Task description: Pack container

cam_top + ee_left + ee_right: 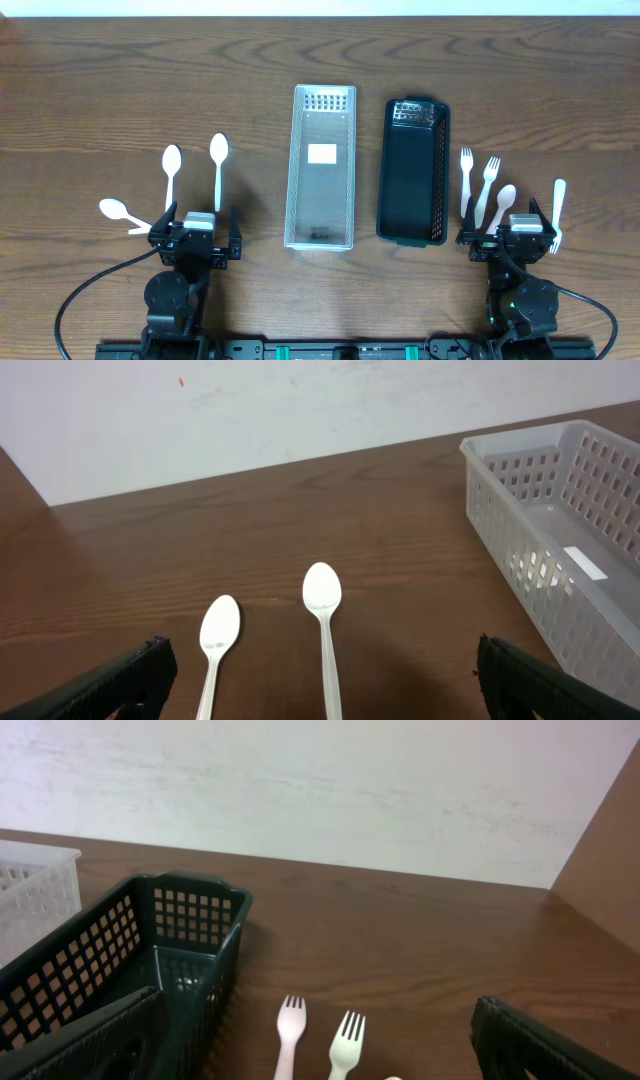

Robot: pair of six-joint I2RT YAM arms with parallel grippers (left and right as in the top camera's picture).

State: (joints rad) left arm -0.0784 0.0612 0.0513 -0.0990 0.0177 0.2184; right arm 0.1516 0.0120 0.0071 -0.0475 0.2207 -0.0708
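A clear plastic basket [321,165] and a black basket [412,172] stand side by side mid-table, both empty of cutlery. Three white spoons lie at the left: two upright [171,166] [218,160] and one slanted [118,211]. The upright two show in the left wrist view [219,635] [323,600]. Two white forks [466,180] [490,185], a spoon [503,203] and another utensil [558,205] lie at the right; the forks show in the right wrist view [290,1025] [347,1040]. My left gripper [195,237] [320,685] is open and empty. My right gripper [520,235] [315,1045] is open and empty.
The wooden table runs to a white wall at the back. The clear basket's near wall [540,550] is to the right of my left gripper. The black basket's wall [150,960] is to the left of my right gripper.
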